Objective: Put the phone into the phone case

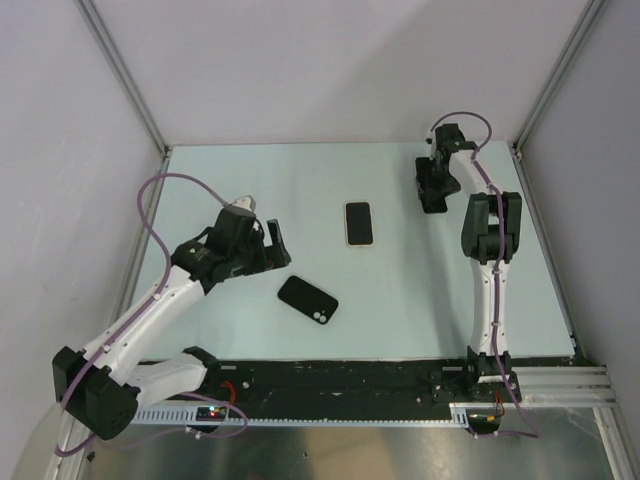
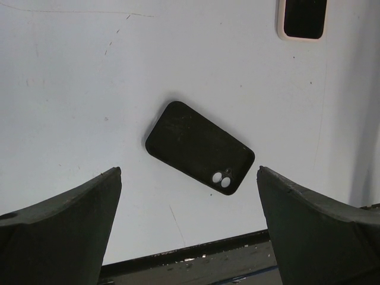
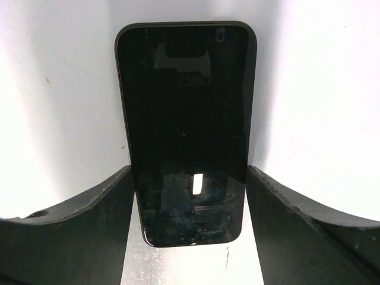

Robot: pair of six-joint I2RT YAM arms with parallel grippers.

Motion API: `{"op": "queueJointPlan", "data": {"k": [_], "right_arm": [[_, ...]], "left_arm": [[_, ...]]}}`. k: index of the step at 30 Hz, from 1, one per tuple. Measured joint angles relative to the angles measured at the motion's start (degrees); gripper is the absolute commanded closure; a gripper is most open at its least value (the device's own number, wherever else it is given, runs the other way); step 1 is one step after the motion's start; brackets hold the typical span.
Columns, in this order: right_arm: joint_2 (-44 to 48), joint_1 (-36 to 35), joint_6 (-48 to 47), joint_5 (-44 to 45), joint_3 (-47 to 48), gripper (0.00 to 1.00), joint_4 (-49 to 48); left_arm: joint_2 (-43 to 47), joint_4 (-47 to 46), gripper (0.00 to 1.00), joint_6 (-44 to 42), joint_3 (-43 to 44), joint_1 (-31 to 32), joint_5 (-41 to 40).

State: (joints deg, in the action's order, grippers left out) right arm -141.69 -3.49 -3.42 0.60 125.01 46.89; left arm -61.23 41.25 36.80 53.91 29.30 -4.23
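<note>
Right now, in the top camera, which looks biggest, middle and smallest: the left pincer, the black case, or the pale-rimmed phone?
1. left pincer
2. black case
3. pale-rimmed phone
The case and phone look close in size, and the case lies nearer the camera, so their order is unsure.

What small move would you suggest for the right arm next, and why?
Probably lift the phone with the right gripper: it lies flat, screen up, between the jaws, which sit at its long edges and grip it.
</note>
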Motion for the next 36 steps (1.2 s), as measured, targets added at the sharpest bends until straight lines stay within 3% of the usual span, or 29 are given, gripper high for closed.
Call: {"op": "queueJointPlan", "data": {"k": [21,36], "right_arm": [[24.87,-9.4,6.69,-0.63,-40.24,0.49,-7.98],[42.1,-20.92,15.58,-1.14,-64.15,0.51,-14.21]], "left_arm": [[-3.52,-1.29,0.0,1.03,0.63,-0.46,3.28],[-5.6,-14.14,0.03,11.52,-11.61,0.26,10.86]]}}
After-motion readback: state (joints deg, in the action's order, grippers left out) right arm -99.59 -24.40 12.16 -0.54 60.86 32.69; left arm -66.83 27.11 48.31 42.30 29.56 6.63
